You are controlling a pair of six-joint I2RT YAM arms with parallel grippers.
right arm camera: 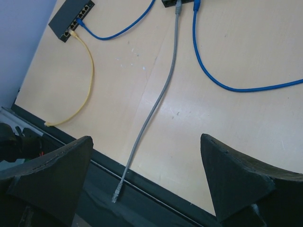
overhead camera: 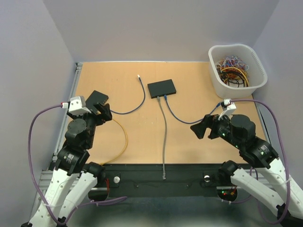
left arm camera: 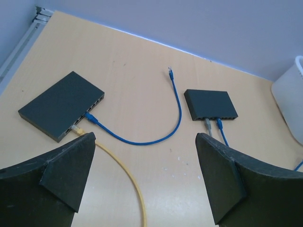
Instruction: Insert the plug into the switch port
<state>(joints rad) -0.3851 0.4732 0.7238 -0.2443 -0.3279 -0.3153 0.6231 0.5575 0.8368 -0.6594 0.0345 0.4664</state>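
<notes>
The likeliest plug for this task is the blue plug (left arm camera: pixel 170 72). It is the loose end of a blue cable (left arm camera: pixel 156 139) and lies flat on the table (overhead camera: pixel 189 146), up near the far edge, between the two switches. The cable's other end already sits in the left switch (left arm camera: pixel 60 105). The centre switch (left arm camera: pixel 211 104) lies just to the right of the plug, with its port row facing the arms and a grey lead and another blue lead plugged in. From here the ports are too small to tell which are free.

A grey cable (right arm camera: pixel 156 99) and a yellow cable (right arm camera: pixel 87 80) also end in loose plugs near the front edge, so the choice of plug is a judgement. A bin (overhead camera: pixel 215 71) of spare leads stands at the far right corner.

The left gripper (left arm camera: pixel 144 137) hangs above the table near the left switch, jaws wide apart and empty. The right gripper (right arm camera: pixel 146 138) hovers over the near right side, likewise spread and holding nothing.

The task looks to be at its very start, with nothing grasped. The next move calls for reaching to the plug, pinching it just behind the connector and turning it to face a free port.
</notes>
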